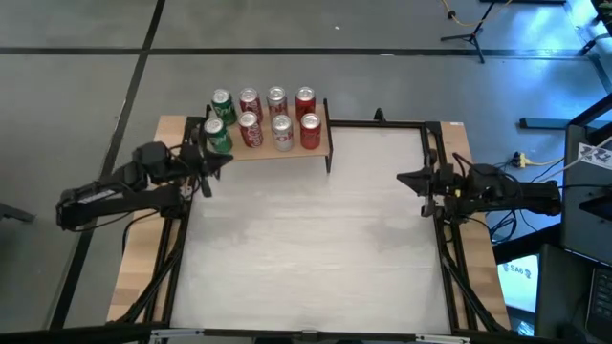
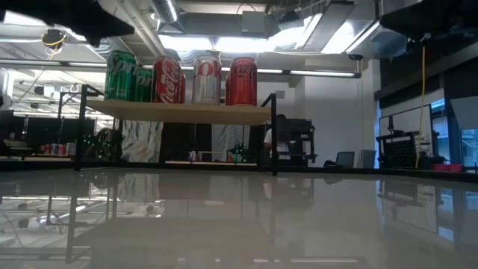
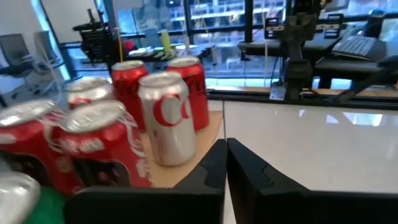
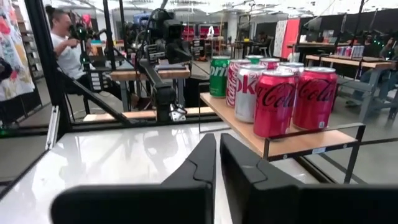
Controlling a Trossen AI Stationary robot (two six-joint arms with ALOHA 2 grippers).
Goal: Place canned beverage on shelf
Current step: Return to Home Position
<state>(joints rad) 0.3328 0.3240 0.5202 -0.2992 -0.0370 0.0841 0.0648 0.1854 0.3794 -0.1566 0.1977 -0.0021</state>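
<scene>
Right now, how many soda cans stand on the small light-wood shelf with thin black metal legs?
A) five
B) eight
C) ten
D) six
B: the high view shows two rows of four cans on the small light-wood shelf, running from the green cans at the end near the left arm to the all-red cans at the other end.

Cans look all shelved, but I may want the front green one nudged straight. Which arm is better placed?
Left, I'd judge. The left gripper sits right by the green cans at the shelf's left end; the right gripper waits across the table, red cans between.
</scene>
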